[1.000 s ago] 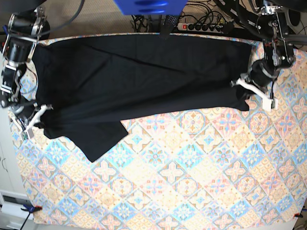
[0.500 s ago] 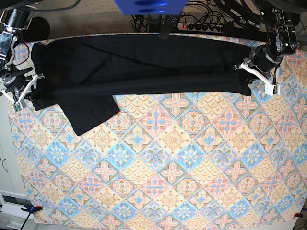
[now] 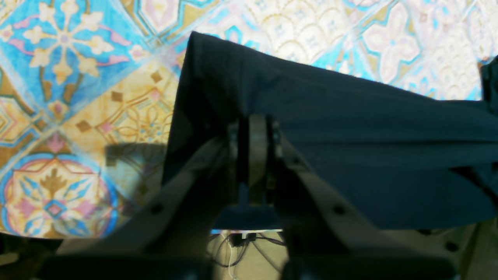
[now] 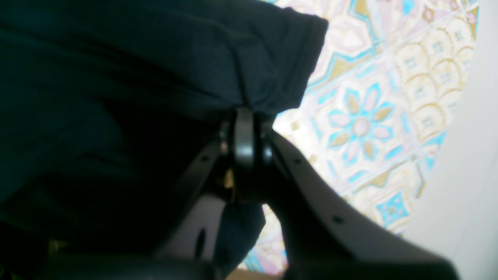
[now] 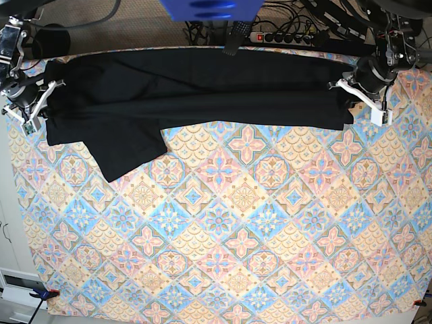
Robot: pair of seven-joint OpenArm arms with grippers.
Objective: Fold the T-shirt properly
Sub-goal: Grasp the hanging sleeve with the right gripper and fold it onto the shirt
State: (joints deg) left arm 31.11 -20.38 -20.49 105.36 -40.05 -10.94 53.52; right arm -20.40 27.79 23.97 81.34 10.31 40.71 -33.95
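- The bench [image 5: 13,223] fills most of the base view, and the patterned tablecloth [image 5: 243,229] of blue, pink and yellow tiles covers it. Its near and middle parts carry nothing but the cloth.
- The T-shirt [image 5: 202,91] lies as a long black band along the far edge of the bench, stretched from one side almost to the other. On the base view's left a flap of it, seemingly a sleeve, hangs forward over the tablecloth, reaching further towards the near side than the band does.
- Behind the far edge, on the floor, lie a tangle of dark cables [image 5: 324,20] and a power strip [image 5: 283,38]; a blue object [image 5: 209,8] sits at the top edge of the view, partly cut off.
- The left end effector [image 3: 253,128] is at the base view's right end of the shirt, its jaws pressed together on a fold of the black cloth, which drapes away from it over the tablecloth.
- The right end effector [image 4: 244,134] is at the opposite end, jaws likewise pinching the shirt. The bunched cloth hides most of its wrist view, leaving only a strip of tablecloth visible beside it.
- A small black fixture [image 5: 46,293] sits at the near corner of the bench on the base view's left.
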